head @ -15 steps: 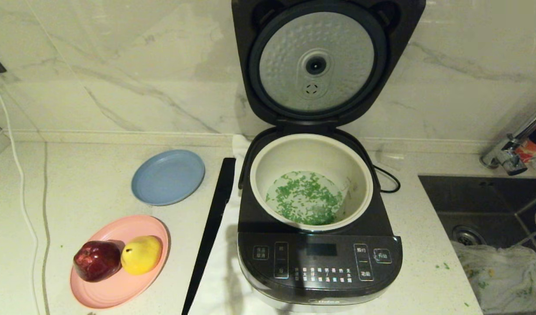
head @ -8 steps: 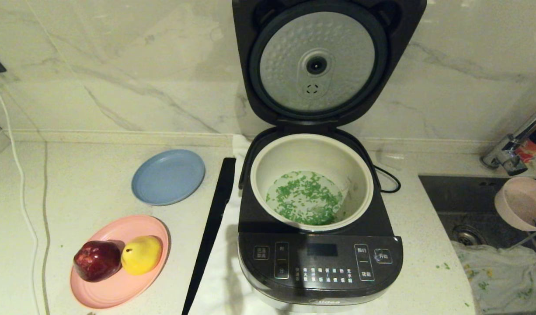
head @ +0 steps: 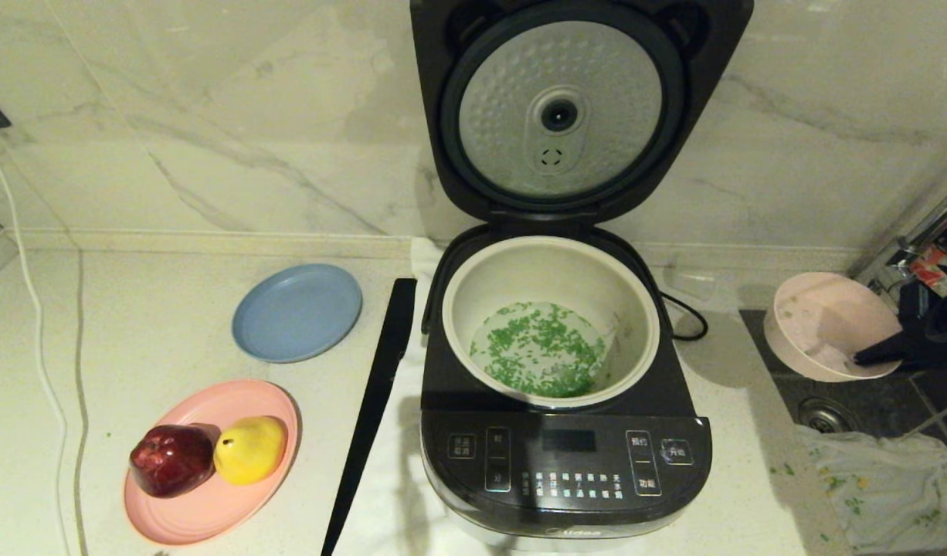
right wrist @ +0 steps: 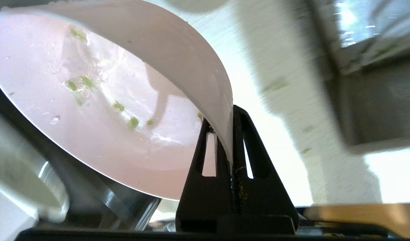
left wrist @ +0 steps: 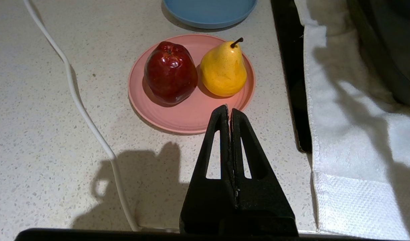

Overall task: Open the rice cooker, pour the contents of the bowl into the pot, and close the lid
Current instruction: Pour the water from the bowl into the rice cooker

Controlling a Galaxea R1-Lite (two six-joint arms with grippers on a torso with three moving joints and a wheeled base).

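The rice cooker (head: 564, 455) stands in the middle of the counter with its lid (head: 560, 108) swung up, dimpled silver underside facing me. Its cream pot (head: 485, 282) holds the contents (head: 541, 351), green bits in water. At the right, over the sink's edge, my right gripper (head: 867, 359) (right wrist: 227, 129) is shut on the rim of the pale pink bowl (head: 817, 320) (right wrist: 101, 100), which is tilted and holds only a few green specks and wet film. My left gripper (left wrist: 229, 110) is shut on nothing, low over the counter near the pink plate.
A pink plate (head: 242, 506) (left wrist: 191, 118) carries a red apple (head: 171, 459) and a yellow pear (head: 249, 448). A blue plate (head: 297, 311) lies behind it. A black strip (head: 377, 394) edges a white towel (left wrist: 355, 140). The sink (head: 852, 386), a rag (head: 890, 479) and a tap (head: 918, 247) are at the right.
The bowl, held by my right gripper, has come in from the right edge and moved left and up towards the cooker. The cooker and the plates have not moved.
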